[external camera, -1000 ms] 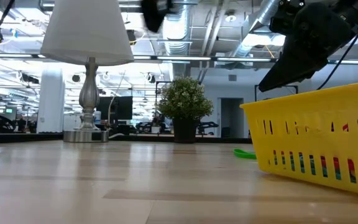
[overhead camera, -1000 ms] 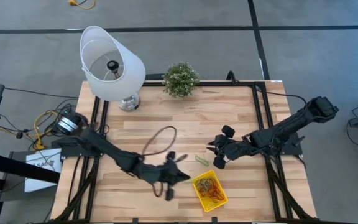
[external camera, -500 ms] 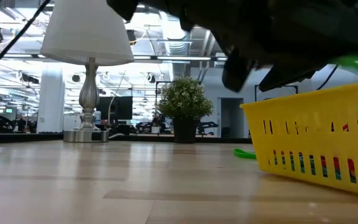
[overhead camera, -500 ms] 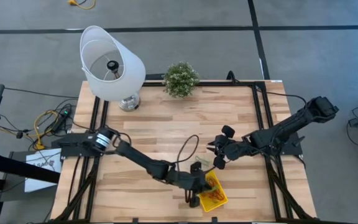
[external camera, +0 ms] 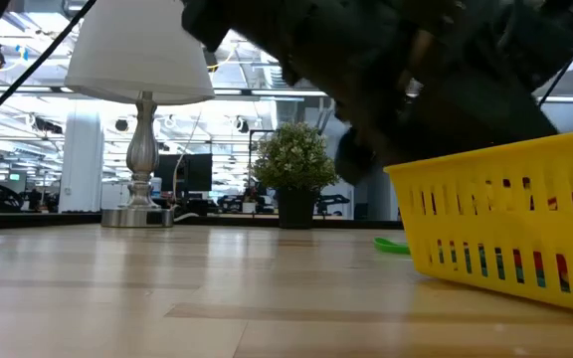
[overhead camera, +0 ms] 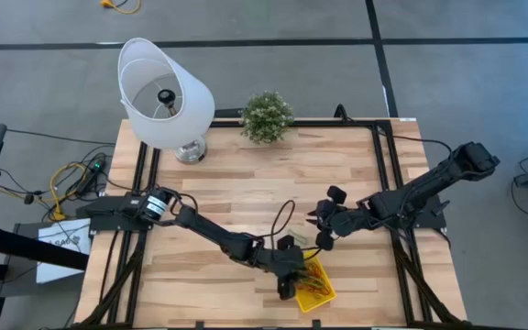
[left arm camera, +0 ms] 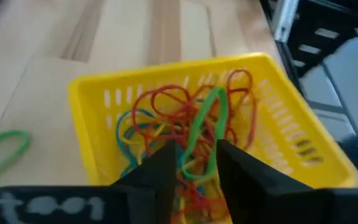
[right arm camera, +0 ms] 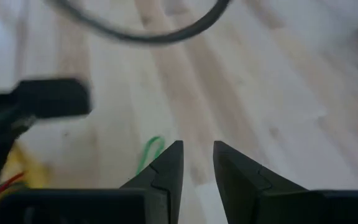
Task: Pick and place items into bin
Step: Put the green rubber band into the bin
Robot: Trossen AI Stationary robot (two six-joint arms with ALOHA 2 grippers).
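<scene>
The yellow bin (overhead camera: pixel 315 288) sits near the table's near edge and holds a heap of red, blue, yellow and orange loops (left arm camera: pixel 166 124). My left gripper (left arm camera: pixel 196 158) is over the bin's left end, open and pointing slantwise down into it. A green loop (left arm camera: pixel 211 112) lies on the heap, its near end between the fingertips. Another green loop (overhead camera: pixel 298 236) lies flat on the table just beyond the bin. My right gripper (overhead camera: pixel 315 230) hovers beyond the bin, open by a small gap, with nothing between its fingers (right arm camera: pixel 197 155). My left gripper has a fingertip on either side of the green loop's near end (left arm camera: pixel 194 163). I cannot tell whether they touch it. The rest of the loop lies slack on the heap inside the bin.
A white lamp (overhead camera: pixel 165 92) and a small potted plant (overhead camera: pixel 266 116) stand at the table's far edge. A black cable (overhead camera: pixel 282 216) loops above the table beside my left arm. Bare wood lies left of the bin.
My left gripper has gone toward the table's right edge, from left of the bin to over it, and has sunk and tipped downward into it. The green loop, seen above the bin's rim half a second ago, now lies inside the bin.
</scene>
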